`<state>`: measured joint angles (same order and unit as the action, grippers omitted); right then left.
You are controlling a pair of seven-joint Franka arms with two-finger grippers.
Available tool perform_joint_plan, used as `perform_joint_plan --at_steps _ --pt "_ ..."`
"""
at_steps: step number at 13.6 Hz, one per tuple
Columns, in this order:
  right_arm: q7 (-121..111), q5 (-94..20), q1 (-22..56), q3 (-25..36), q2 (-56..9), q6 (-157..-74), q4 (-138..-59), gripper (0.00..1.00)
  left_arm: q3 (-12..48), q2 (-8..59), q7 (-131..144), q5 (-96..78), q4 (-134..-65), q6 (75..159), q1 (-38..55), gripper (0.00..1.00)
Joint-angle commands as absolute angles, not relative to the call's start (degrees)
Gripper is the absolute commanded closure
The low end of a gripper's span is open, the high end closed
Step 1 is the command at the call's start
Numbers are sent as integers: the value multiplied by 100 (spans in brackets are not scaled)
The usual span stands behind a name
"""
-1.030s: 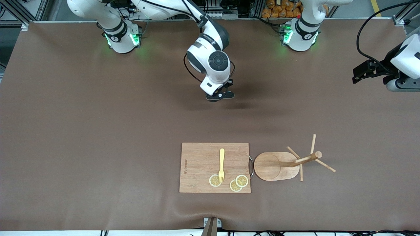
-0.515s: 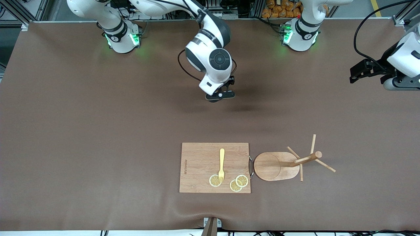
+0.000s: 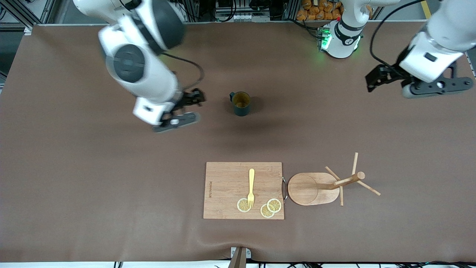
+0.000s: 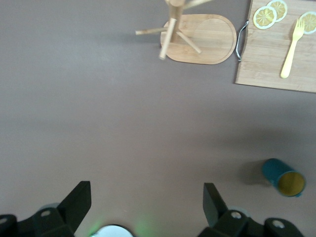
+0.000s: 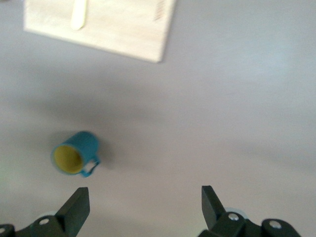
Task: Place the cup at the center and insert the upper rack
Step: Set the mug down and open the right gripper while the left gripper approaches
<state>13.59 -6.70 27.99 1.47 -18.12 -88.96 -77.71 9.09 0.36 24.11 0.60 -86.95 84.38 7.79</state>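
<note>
Brown desk (image 3: pixel 74 178): cup (image 3: pixel 241 104) upright mid-desk, rack (image 3: pixel 323 186) untouched.
Both grippers, right (image 3: pixel 174 122) and left (image 3: pixel 437 86), aloft with jaws open, empty.

Robotics laboratory bench. Brown mat-covered table (image 3: pixel 74 178); two pedestal-mounted arm bases, one lit green (image 3: pixel 340 39), toward 12 o'clock; aluminium framing (image 3: pixel 22 15) and cabling at 11 o'clock; kitchen props staged at 6 o'clock.

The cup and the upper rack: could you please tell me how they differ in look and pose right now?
The cup is a dark teal cylinder; the upper rack is pale wood with thin pegs. The cup stands farther from the front camera; the rack stands nearer, beside the cutting board. Both are upright and ungripped.
</note>
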Motion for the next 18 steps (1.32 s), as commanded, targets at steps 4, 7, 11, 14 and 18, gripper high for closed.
perform_joint_plan --at_steps 4,7,11,14,18 --pt "926 -132 1540 26 -968 -8921 -7945 0 2423 561 5275 70 -8640 9130 861 0" --pt "-68 -149 907 148 -756 -8903 -7989 0 2672 1044 7026 859 -8578 9255 1692 0" --pt "-500 -158 818 615 -624 -8895 -8016 0 2654 2063 9144 1431 -8184 9299 2880 0" --pt "-1027 -167 432 624 -537 -8799 -8138 0 2619 2556 10621 1897 -8139 9316 3540 0" --pt "-1011 -167 97 633 -352 -8649 -8472 0 2619 3092 11696 2029 -8156 9369 4077 0"
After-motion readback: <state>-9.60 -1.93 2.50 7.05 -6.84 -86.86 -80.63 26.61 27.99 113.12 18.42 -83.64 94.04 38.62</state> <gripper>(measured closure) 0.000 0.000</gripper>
